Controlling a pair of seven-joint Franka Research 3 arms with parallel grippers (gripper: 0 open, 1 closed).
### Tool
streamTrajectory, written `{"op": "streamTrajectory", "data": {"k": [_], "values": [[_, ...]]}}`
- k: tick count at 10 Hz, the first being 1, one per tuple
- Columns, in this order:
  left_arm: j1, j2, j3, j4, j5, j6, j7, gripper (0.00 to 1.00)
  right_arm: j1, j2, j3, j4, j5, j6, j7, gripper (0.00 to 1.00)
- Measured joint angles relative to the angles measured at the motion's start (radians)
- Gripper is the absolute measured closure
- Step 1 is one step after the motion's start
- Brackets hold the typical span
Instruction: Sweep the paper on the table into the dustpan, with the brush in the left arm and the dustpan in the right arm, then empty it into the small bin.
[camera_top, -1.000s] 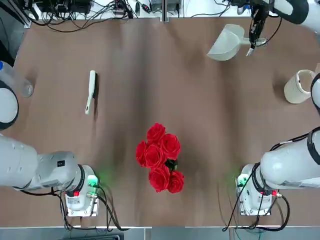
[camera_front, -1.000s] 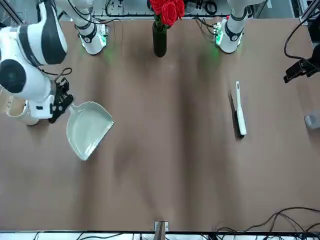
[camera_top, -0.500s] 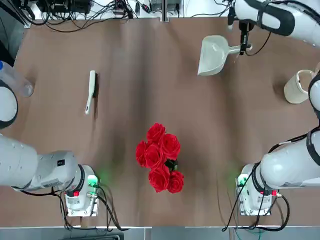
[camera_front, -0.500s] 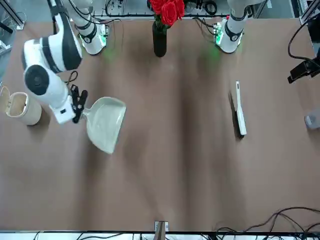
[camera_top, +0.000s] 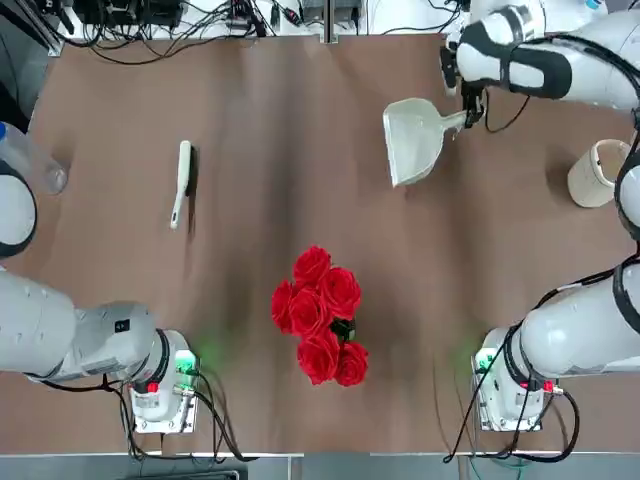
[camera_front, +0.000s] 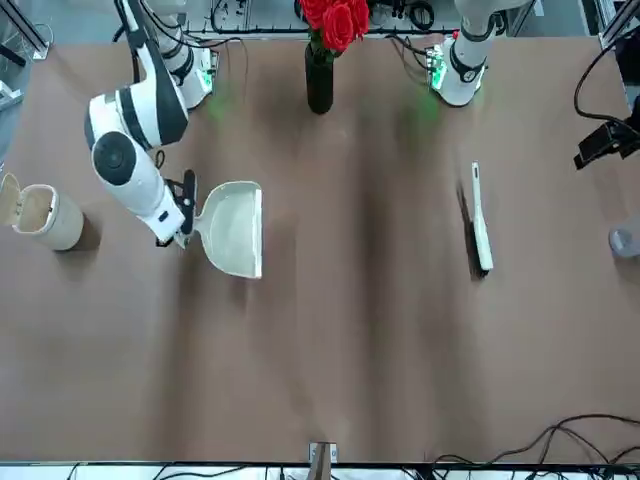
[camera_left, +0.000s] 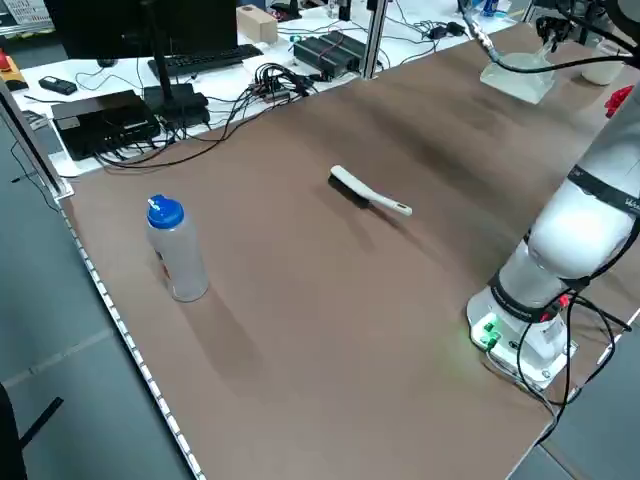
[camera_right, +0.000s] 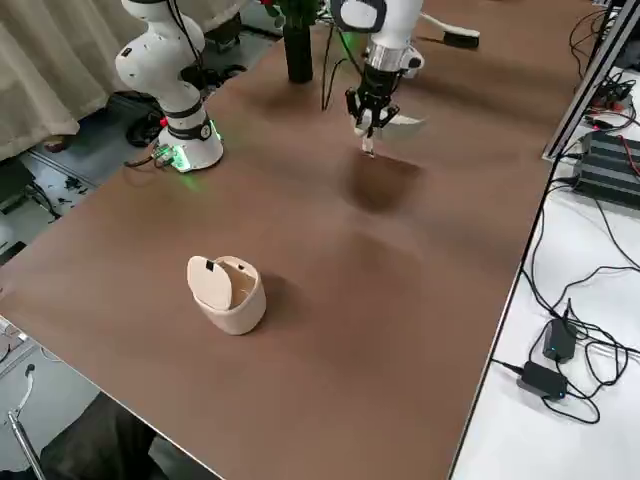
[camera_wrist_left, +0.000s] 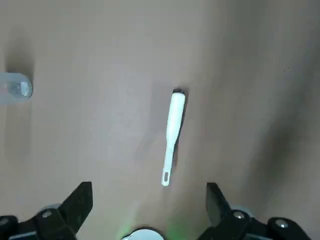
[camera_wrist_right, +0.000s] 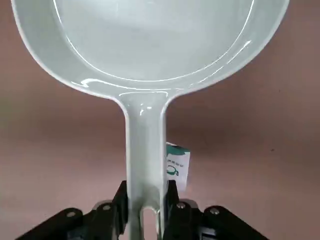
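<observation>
Worktop (camera_top: 250, 200): brown, matte. Right arm (camera_top: 560, 60) reaches across far side of worktop; left arm (camera_top: 60, 340) raised at robot's left. Rose bunch (camera_top: 320, 315) in dark vase near bases, centre. Dustpan (camera_top: 412, 138) at far right, handle clamped in right gripper (camera_wrist_right: 145, 210) (small label tag hangs from handle). Small bin (camera_top: 597, 173) at right edge, well apart from dustpan. Brush (camera_top: 181, 182) lies flat at left, untouched. Left gripper (camera_wrist_left: 147, 210) high above brush, fingers apart. Bottle (camera_left: 176, 248), blue cap, upright at left edge.
</observation>
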Motion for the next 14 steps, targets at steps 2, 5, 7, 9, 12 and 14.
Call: {"op": "streamTrajectory", "data": {"k": [2, 5, 7, 9, 12, 14], "values": [[0.0, -0.001, -0.015, 0.0, 0.0, 0.0, -0.005, 0.0, -0.064, -0.012, -0.008, -0.041, -0.001, 0.064, -0.134, 0.67], [-0.001, -0.001, -0.058, 0.0, 0.0, -0.001, -0.012, 0.0, -0.201, -0.027, -0.014, -0.078, -0.001, 0.109, -0.292, 0.67], [-0.001, -0.001, -0.069, 0.0, 0.0, 0.0, -0.014, 0.0, -0.264, -0.023, -0.017, -0.087, -0.001, 0.145, -0.338, 0.67], [-0.001, -0.001, -0.069, 0.0, 0.0, 0.0, 0.039, 0.0, -0.302, 0.005, -0.018, -0.103, -0.001, 0.188, -0.357, 0.67], [-0.001, 0.0, -0.077, 0.0, 0.0, 0.045, 0.055, 0.0, -0.314, 0.064, -0.019, -0.104, -0.001, 0.241, -0.357, 0.67], [-0.001, 0.0, -0.082, 0.0, 0.0, 0.051, 0.055, 0.0, -0.318, 0.09, -0.019, -0.104, -0.003, 0.271, -0.357, 0.67]]}}
